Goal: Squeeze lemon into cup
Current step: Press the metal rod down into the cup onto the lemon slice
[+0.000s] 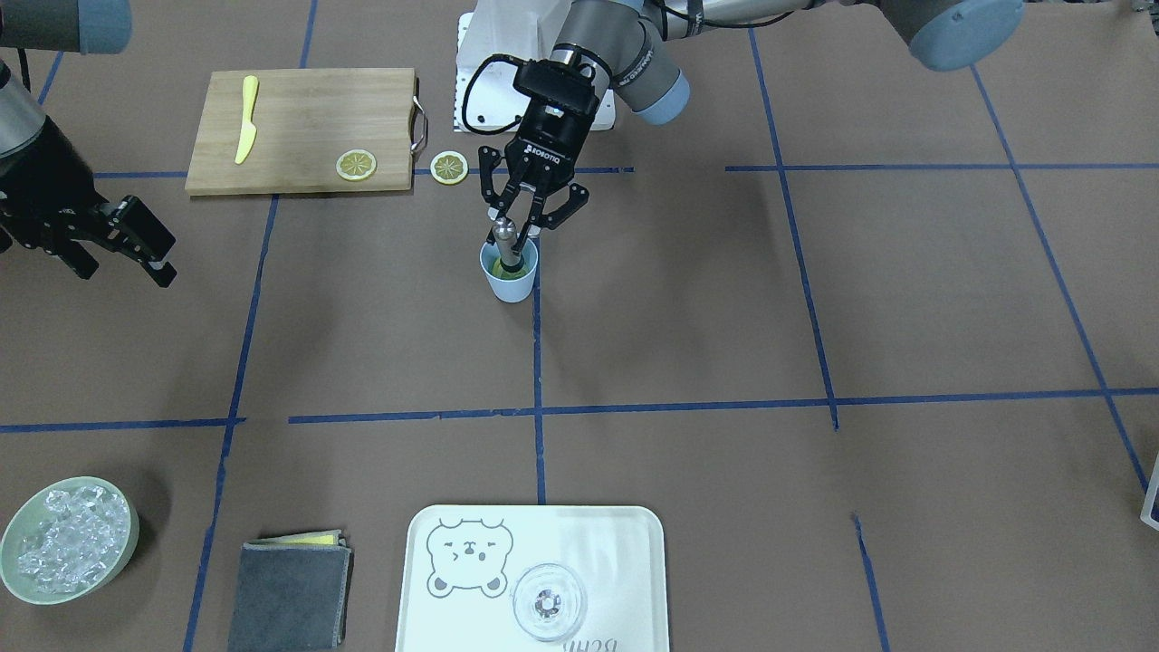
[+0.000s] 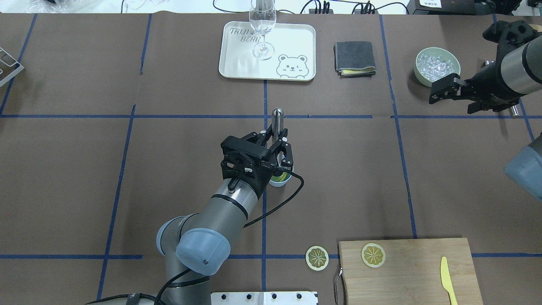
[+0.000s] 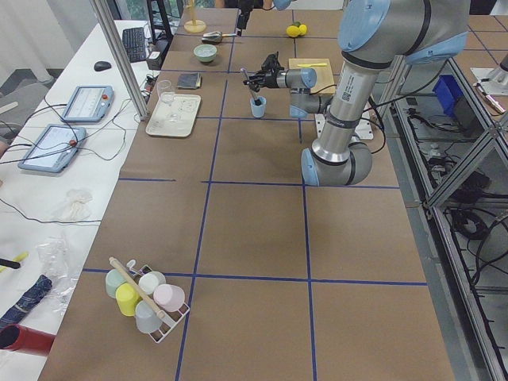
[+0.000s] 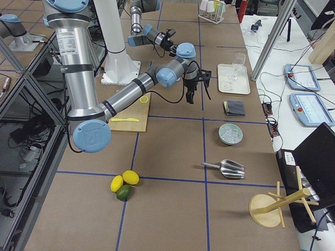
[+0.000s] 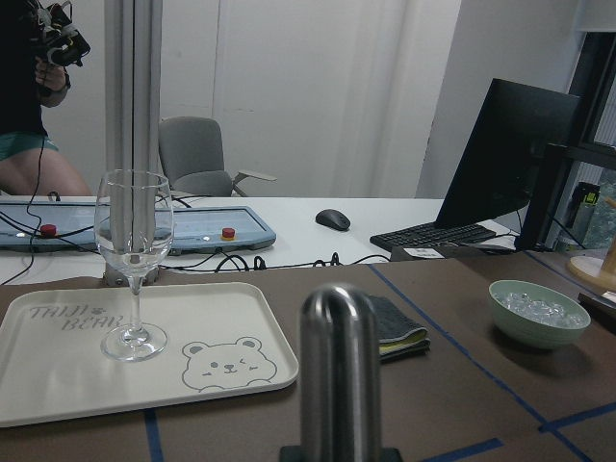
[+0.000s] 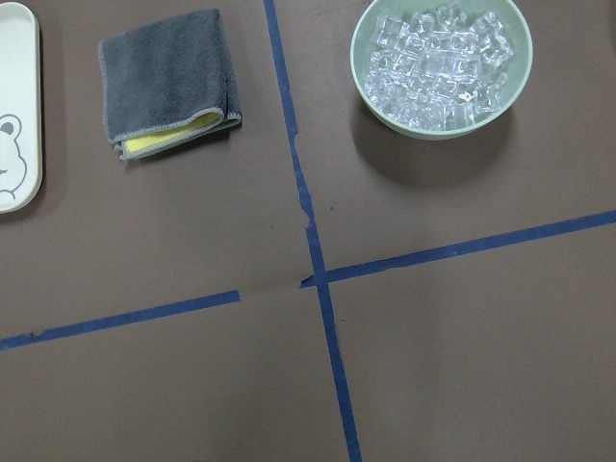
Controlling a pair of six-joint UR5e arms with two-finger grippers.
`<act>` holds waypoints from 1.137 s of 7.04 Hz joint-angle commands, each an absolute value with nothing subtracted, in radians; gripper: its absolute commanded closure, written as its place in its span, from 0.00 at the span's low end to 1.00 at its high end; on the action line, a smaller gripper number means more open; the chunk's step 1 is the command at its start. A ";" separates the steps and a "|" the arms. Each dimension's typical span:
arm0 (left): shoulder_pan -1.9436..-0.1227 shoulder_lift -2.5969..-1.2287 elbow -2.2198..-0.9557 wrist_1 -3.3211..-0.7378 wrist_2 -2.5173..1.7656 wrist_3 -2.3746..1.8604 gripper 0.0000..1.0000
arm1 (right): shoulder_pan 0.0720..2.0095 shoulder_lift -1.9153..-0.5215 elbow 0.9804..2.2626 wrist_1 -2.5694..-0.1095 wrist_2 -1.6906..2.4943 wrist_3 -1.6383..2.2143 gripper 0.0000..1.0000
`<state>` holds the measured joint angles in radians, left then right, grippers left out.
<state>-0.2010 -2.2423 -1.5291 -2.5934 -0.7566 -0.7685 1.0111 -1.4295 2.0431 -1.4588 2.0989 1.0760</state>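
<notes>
**Front view.** The left fingers [image 1: 554, 214] are closed on a steel rod [image 1: 503, 237], a smooth cylinder with a domed top. It stands in the cup [image 1: 510, 279] directly below them. The cup is plain light blue and tapered, and it sits on the table [image 1: 688, 308]. This view looks into its mouth, where a yellow-green lemon slice [image 1: 496, 266] lies under the rod's foot.

**Overhead view.** The arm hides most of the cup.

**Left wrist view.** This shows the rod's polished dome close up, with just the fingertips at the bottom edge and no cup. Beyond it a clear stemmed glass [image 5: 135, 265] stands on a matte white tray [image 5: 58, 385].

**Other slices.** Two flat discs with yellow rind lie behind the left fingers, toward the robot. The second slice [image 1: 357, 165] is on a wooden board [image 1: 308, 118]. The third slice [image 1: 448, 167] is on the table just beside it.

**Right arm.** The right fingers [image 1: 145, 237] hang spread and empty, well apart from the cup. Their wrist view shows a folded grey cloth [image 6: 168, 77] and a pale-green bowl [image 6: 438, 132] of ice below.
</notes>
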 commanded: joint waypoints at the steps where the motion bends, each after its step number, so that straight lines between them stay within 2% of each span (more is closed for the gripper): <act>1: -0.199 -2.249 -1.505 -2.594 -0.759 -0.769 1.00 | 1.011 -1.430 2.043 -1.457 2.100 1.077 0.00; 6: -0.199 -2.255 -1.494 -2.594 -0.762 -0.769 1.00 | 1.011 -1.427 2.043 -1.459 2.100 1.077 0.00; 7: -0.199 -2.255 -1.528 -2.591 -0.764 -0.767 1.00 | 1.011 -1.427 2.043 -1.459 2.100 1.077 0.00; 8: -0.201 -2.247 -1.614 -2.591 -0.767 -0.670 1.00 | 1.011 -1.425 2.045 -1.457 2.100 1.077 0.00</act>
<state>-0.1999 -2.2531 -1.5392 -2.5919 -0.7642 -0.7420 1.0109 -1.4264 2.0435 -1.4585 2.1000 1.0769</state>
